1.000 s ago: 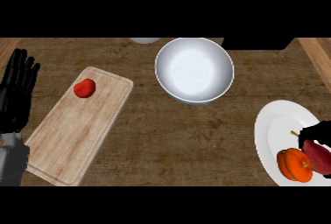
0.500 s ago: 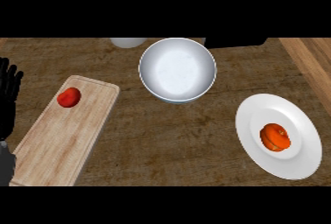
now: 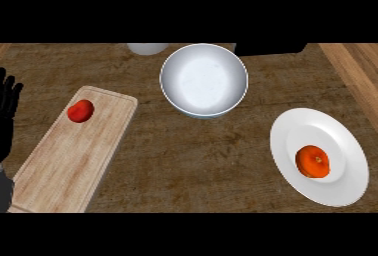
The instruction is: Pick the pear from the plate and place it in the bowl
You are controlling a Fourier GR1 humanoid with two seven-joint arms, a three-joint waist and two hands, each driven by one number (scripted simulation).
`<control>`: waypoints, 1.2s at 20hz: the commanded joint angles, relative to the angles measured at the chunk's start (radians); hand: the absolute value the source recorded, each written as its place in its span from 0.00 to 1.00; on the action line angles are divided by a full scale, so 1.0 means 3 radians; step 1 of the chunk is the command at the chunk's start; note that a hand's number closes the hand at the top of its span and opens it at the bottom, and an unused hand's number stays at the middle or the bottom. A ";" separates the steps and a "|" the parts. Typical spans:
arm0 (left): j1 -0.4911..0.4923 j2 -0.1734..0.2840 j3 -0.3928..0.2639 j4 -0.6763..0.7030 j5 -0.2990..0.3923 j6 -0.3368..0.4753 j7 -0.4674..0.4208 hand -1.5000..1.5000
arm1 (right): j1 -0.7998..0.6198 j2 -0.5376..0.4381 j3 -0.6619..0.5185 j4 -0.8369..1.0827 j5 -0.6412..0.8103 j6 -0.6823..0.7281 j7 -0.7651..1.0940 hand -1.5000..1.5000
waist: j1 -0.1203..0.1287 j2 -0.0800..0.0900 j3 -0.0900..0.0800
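An orange-red round fruit [image 3: 314, 161] lies on the white plate [image 3: 347, 180] at the right of the counter. Nothing touches it. The white bowl [image 3: 203, 80] stands at the upper middle and holds nothing. My left hand [image 3: 7, 107] rests open at the left edge, fingers up, beside the wooden cutting board. My right hand shows nowhere in the head view.
A wooden cutting board [image 3: 70, 160] lies at the left with a red fruit [image 3: 81, 111] on its far end. A pale object [image 3: 148, 48] and a dark block [image 3: 269, 48] sit at the counter's back. A lighter wooden strip [image 3: 362, 70] runs along the right.
My right hand, which was at the plate's right side by the fruit, has gone out of view. Everything now sits further left in the view. The fruit stays on the plate.
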 commanded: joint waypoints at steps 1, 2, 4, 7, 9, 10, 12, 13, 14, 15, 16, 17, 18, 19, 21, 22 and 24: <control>-0.0015 -0.0031 -0.0010 0.0057 0.0002 0.0007 0.0006 0.50 | 0.0031 0.0033 -0.0088 -0.0960 -0.0225 0.0208 0.0337 1.00 | -0.0011 0.0004 0.0001; 0.0053 0.0038 0.0046 0.0018 0.0016 -0.0044 -0.0037 0.50 | 0.0096 0.0063 -0.0107 -0.1210 -0.0199 0.0161 0.0444 1.00 | 0.0021 -0.0004 0.0005; 0.0064 -0.0029 -0.0010 0.0008 -0.0002 -0.0033 -0.0067 0.50 | -0.0012 0.0020 -0.0115 -0.1667 -0.0304 0.0369 0.0694 1.00 | 0.0053 0.0002 0.0003; 0.0023 -0.0011 -0.0013 0.0021 -0.0044 -0.0006 -0.0067 0.50 | -0.0056 0.0097 -0.0194 -0.2346 -0.0631 0.0664 0.1080 1.00 | 0.0050 0.0005 0.0013; -0.0003 -0.0032 -0.0066 -0.0037 -0.0029 -0.0026 -0.0008 0.50 | -0.0179 0.0279 -0.0092 -0.2755 -0.0802 0.0760 0.1449 1.00 | 0.0108 0.0008 0.0016; -0.0059 0.0022 -0.0010 0.0024 0.0068 -0.0142 -0.0060 0.50 | -0.0361 0.0370 -0.0010 -0.2864 -0.0874 0.0765 0.1686 1.00 | 0.0188 0.0035 0.0014; -0.0089 -0.0042 -0.0135 0.0005 0.0004 -0.0119 -0.0001 0.50 | -0.0493 0.0429 0.0122 -0.3265 -0.0926 0.0868 0.2183 1.00 | 0.0233 0.0054 0.0019; -0.0149 -0.0051 -0.0153 -0.0107 -0.0046 0.0001 0.0137 0.50 | -0.0444 0.0418 0.0098 -0.3531 -0.1007 0.0983 0.2407 1.00 | 0.0212 0.0042 0.0027; -0.0232 -0.0117 -0.0218 -0.0016 -0.0085 0.0017 0.0079 0.50 | -0.0604 0.0465 0.0258 -0.3624 -0.0986 0.0989 0.2685 1.00 | 0.0258 0.0074 0.0028; -0.0247 -0.0178 -0.0312 -0.0144 -0.0106 0.0054 0.0179 0.50 | -0.0818 0.0375 0.0241 -0.3647 -0.1123 0.1092 0.2944 1.00 | 0.0301 0.0069 0.0026; -0.0148 -0.0159 -0.0234 -0.0044 -0.0046 -0.0032 0.0057 0.50 | -0.0987 0.0323 0.0240 -0.3626 -0.1268 0.1195 0.3204 1.00 | 0.0335 0.0084 0.0030; -0.0313 -0.0081 -0.0202 -0.0086 -0.0017 -0.0032 0.0174 0.50 | -0.1129 0.0346 0.0418 -0.3721 -0.1223 0.1184 0.3472 1.00 | 0.0354 0.0087 0.0030; -0.0318 -0.0092 -0.0200 0.0021 -0.0026 -0.0070 0.0056 0.50 | -0.1438 0.0258 0.0472 -0.3619 -0.1268 0.1194 0.3687 1.00 | 0.0386 0.0099 0.0025; -0.0373 -0.0164 -0.0269 0.0060 -0.0092 -0.0004 0.0059 0.50 | -0.1616 0.0309 0.0716 -0.3565 -0.1152 0.1132 0.3866 1.00 | 0.0401 0.0108 0.0029; -0.0326 -0.0080 -0.0253 0.0078 -0.0082 -0.0105 0.0055 0.50 | -0.1927 0.0351 0.1020 -0.3434 -0.1034 0.1090 0.4150 1.00 | 0.0447 0.0111 0.0025; -0.0344 -0.0140 -0.0226 0.0076 -0.0016 -0.0079 0.0081 0.50 | -0.2134 0.0327 0.1045 -0.3268 -0.1133 0.1131 0.4222 1.00 | 0.0436 0.0105 0.0028; -0.0408 -0.0105 -0.0220 0.0050 -0.0023 -0.0073 0.0142 0.50 | -0.2420 0.0323 0.1156 -0.2847 -0.1107 0.1124 0.4155 1.00 | 0.0450 0.0109 0.0031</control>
